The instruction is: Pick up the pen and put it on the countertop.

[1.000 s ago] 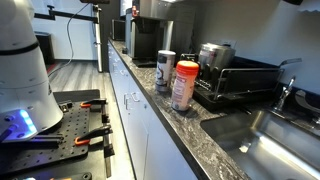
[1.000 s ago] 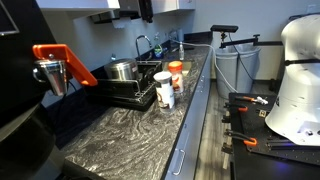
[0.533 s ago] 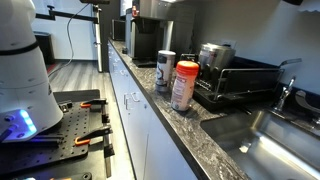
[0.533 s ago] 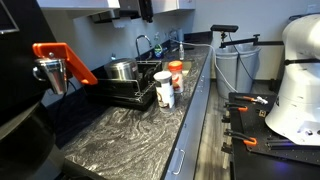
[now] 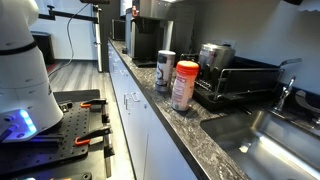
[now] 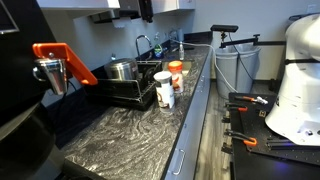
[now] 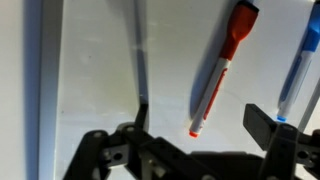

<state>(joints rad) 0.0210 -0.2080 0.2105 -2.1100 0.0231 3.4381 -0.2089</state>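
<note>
Pens show only in the wrist view, and the likely target is the red plastic marker pen with a dark cap. It rests slanted against a flat white surface with its pale tip toward the camera; whether that surface is a board or a tabletop cannot be told. To the right of the red pen, apart from it, sits a blue plastic pen, partly cut off by the picture's edge. To its left, well apart, runs a thin grey stick-like thing, too blurred to name. The black two-fingered gripper hangs with its fingers spread wide, one on each side of the red pen's tip and touching nothing. That stance suits closing across the barrel rather than along it. I judge the approach to be the step in hand, with the grasp, lift and carry not yet done. The countertop, a long narrow slab of dark speckled glossy stone over white cabinet fronts, appears in both exterior views. Neither shows the red pen, so where the stone lies relative to it cannot be told.
</note>
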